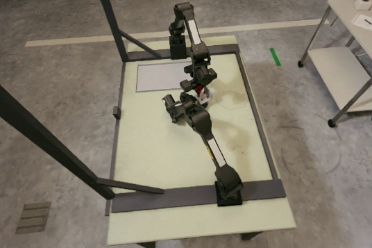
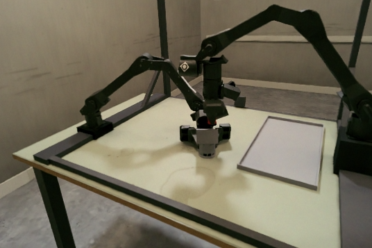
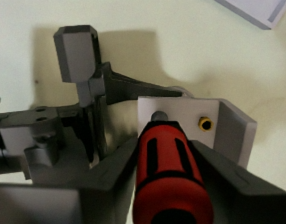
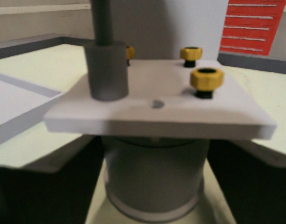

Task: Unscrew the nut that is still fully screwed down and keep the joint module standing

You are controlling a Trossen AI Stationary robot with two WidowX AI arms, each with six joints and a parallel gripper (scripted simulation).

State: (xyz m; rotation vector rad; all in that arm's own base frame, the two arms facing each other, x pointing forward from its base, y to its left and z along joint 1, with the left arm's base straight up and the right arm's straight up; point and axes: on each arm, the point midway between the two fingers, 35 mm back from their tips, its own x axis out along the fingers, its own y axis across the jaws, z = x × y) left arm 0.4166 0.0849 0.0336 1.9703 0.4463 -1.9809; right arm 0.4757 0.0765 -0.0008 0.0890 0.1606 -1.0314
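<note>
Over the pale counter point(image 1: 156, 160) point(image 2: 146, 149) point(image 3: 24, 10) point(image 4: 44, 65), clasps the upright joint module point(image 2: 207, 151) point(image 4: 154, 175) between the right fingers point(image 2: 184, 133), tray point(image 1: 137, 78) point(image 2: 277, 178) point(image 3: 244, 12) point(image 4: 24, 110) at ten o'clock in the top view. Pinches the red-handled driver point(image 1: 199, 89) point(image 2: 209, 123) point(image 3: 169, 165) point(image 4: 106, 72) in the left fingers point(image 1: 186, 85) point(image 2: 215, 109), socket-down at the bracket point(image 1: 209, 95) point(image 2: 207, 136) point(image 3: 179, 112) point(image 4: 159, 80).
</note>
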